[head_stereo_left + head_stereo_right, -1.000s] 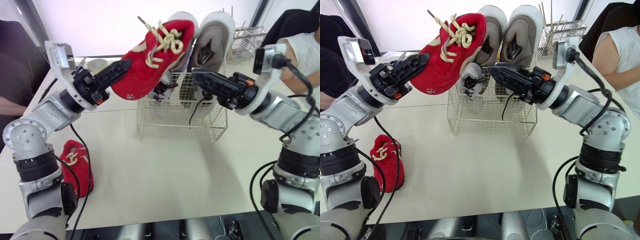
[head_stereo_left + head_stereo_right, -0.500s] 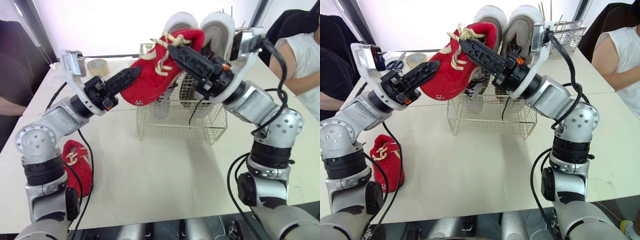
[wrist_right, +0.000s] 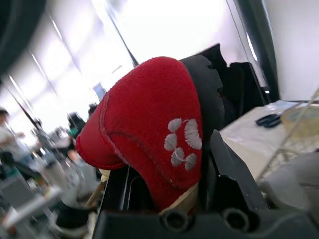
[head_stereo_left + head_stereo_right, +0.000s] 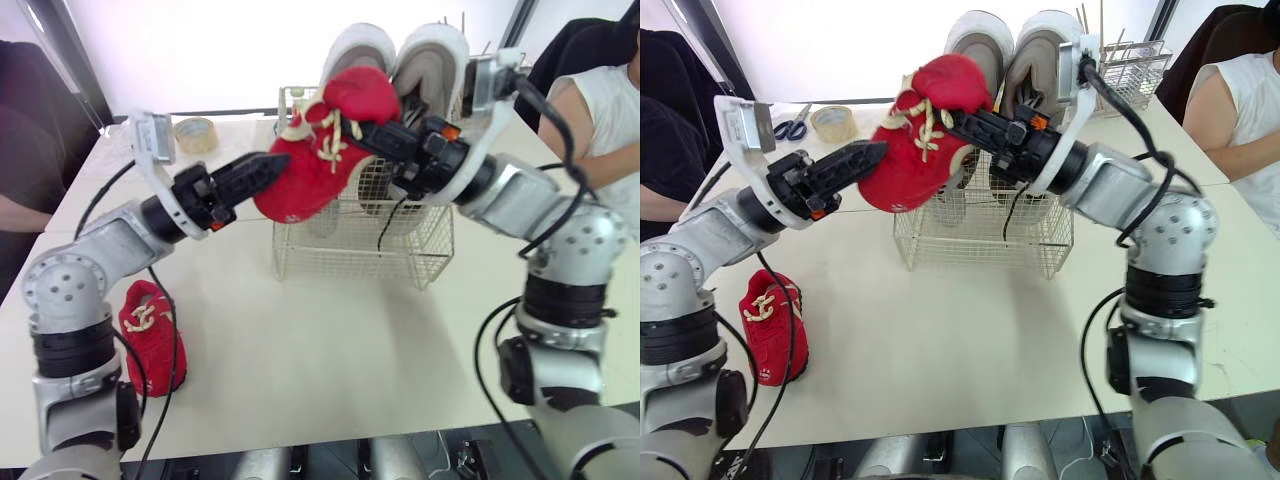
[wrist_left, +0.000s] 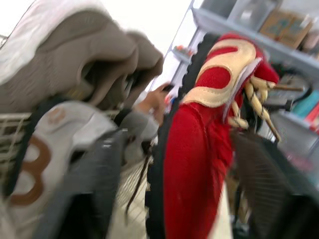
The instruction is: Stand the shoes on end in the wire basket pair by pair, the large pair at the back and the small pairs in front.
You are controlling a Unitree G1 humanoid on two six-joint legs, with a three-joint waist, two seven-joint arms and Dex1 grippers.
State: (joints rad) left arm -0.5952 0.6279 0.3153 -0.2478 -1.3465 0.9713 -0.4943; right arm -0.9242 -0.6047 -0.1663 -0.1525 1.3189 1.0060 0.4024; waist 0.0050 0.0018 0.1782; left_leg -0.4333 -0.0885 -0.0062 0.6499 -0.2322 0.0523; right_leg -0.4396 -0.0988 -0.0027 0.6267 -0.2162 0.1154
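A red shoe [image 4: 318,165] with cream laces hangs in the air over the front left of the wire basket [image 4: 400,255]. My right gripper [image 4: 378,135] is shut on its heel end, which sits between the fingers [image 3: 227,164]. My left gripper [image 4: 268,166] is at the shoe's toe end with its fingers [image 5: 94,189] spread open on either side of the sole. The large grey pair [image 4: 428,60] stands on end at the back of the basket. A small grey shoe [image 5: 42,149] stands in front of it. The second red shoe [image 4: 150,335] lies on the table at the left.
A tape roll [image 4: 195,132] and scissors [image 4: 790,128] lie at the back left of the table. A wire rack [image 4: 500,80] stands at the back right. One person sits at the right edge [image 4: 610,110], another at the left [image 4: 20,150].
My right gripper has closed on the red shoe's heel and my left gripper has opened off it. The shoe has dropped lower, toward the basket's front left.
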